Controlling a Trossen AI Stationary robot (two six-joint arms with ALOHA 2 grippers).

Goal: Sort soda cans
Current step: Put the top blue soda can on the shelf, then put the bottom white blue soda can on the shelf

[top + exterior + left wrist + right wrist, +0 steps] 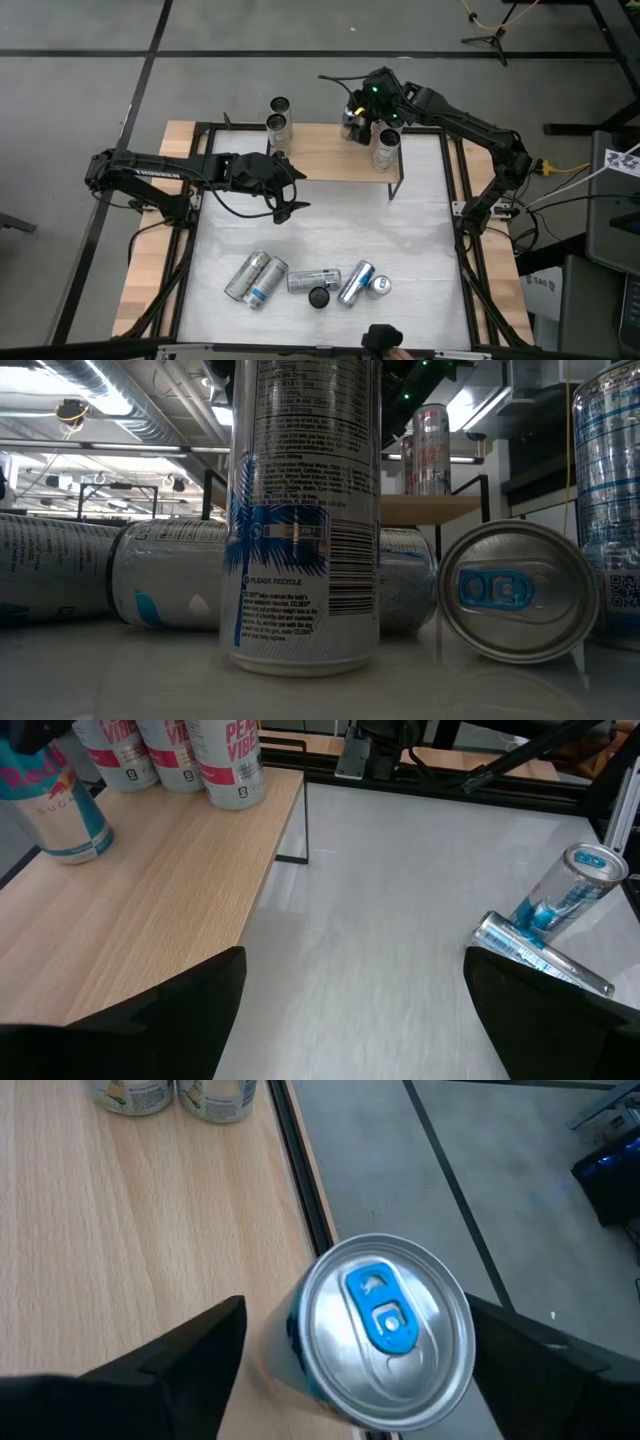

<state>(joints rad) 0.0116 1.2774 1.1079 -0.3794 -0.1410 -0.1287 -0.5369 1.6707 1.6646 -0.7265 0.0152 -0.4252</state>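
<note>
My left gripper hung spread over the white mat, apart from the silver cans lying near its front edge. My right gripper stood spread around an upright silver blue-tabbed can on the wooden shelf; only its wrist view showed that tab.

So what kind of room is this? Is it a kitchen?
Not a kitchen. It looks like a robot lab or workshop: two robot arms on a framed table, bare ceiling pipes and ducts, and a tripod with cables on the grey floor.
</note>
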